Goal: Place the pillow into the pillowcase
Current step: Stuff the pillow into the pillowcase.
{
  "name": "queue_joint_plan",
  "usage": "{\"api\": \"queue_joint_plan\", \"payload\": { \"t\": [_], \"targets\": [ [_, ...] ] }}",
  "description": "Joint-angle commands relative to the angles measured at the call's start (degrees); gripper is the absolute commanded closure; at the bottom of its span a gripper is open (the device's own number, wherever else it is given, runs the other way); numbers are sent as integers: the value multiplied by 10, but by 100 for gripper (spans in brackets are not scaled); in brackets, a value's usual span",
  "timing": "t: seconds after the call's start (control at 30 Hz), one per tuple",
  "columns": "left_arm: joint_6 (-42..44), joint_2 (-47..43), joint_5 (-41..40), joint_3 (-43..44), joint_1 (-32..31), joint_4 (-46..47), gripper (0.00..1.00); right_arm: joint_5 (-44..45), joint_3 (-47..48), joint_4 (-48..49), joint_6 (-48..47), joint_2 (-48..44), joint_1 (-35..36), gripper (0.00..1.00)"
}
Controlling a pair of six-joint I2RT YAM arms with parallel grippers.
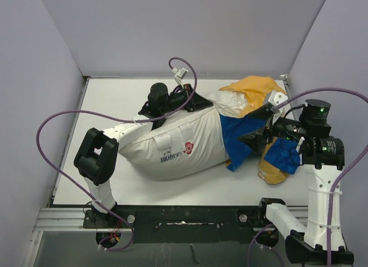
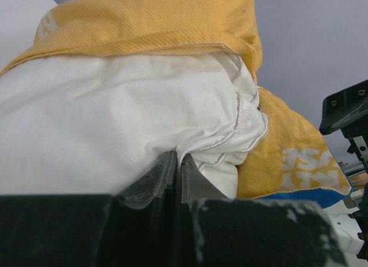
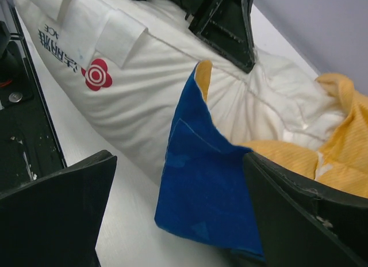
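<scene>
The white pillow (image 1: 178,143) lies across the table, its red logo (image 1: 188,147) facing up. Its right end sits inside the pillowcase (image 1: 241,137), which is blue with a mustard-yellow side (image 1: 253,86). My left gripper (image 1: 200,103) is at the pillow's far edge, shut on a pinch of white pillow fabric (image 2: 115,106) just under the yellow hem (image 2: 149,19). My right gripper (image 1: 253,132) is open at the case's mouth. A blue flap (image 3: 201,180) hangs between its jaws and rests against the right finger (image 3: 287,209). The pillow (image 3: 132,88) lies beyond it.
Grey-lilac walls (image 1: 172,31) enclose the white table (image 1: 115,100) on three sides. A black rail (image 1: 190,215) runs along the near edge. Purple cables (image 1: 57,120) loop over the left side and near the right arm (image 1: 322,152). The left gripper (image 3: 224,19) shows in the right wrist view.
</scene>
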Motion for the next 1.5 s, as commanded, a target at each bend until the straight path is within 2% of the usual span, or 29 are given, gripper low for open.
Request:
{"api": "queue_joint_plan", "payload": {
  "t": [0.0,0.23,0.47,0.63,0.73,0.8,0.83,0.9,0.97,1.0,1.13,1.2,1.3,1.37,1.47],
  "targets": [
    [29,19,-85,-21,1,11,100,55,-52,-43,-21,-12,-5,2],
    [19,22,-80,-18,-5,26,100,149,-159,103,108,-4,13,2],
    [51,22,-63,-7,-25,9,100,220,-140,228,241,59,52,1],
    [87,41,-20,35,-51,-34,100,234,-119,296,284,105,81,2],
    [97,56,2,56,-59,-49,100,250,-117,315,278,122,102,11],
    [101,63,5,68,-60,-57,100,254,-110,317,269,135,105,23],
    [102,66,5,73,-59,-59,100,253,-106,315,264,142,105,35],
    [103,71,3,82,-53,-65,100,226,-94,310,250,148,105,66],
    [103,74,-4,87,-43,-73,100,174,-83,297,225,149,105,83],
    [105,76,-10,88,-37,-76,100,124,-77,284,204,148,104,86],
    [136,86,-41,106,-26,-114,100,-61,-97,232,111,128,86,89],
    [149,96,-51,116,-27,-133,100,-102,-127,207,60,108,78,91],
    [156,109,-68,122,-29,-155,100,-127,-138,133,-18,94,71,93],
    [160,116,-77,122,-29,-164,100,-126,-131,89,-57,100,72,89],
    [162,127,-76,125,-34,-167,100,-79,-130,87,-51,123,73,86]
  ]
}}
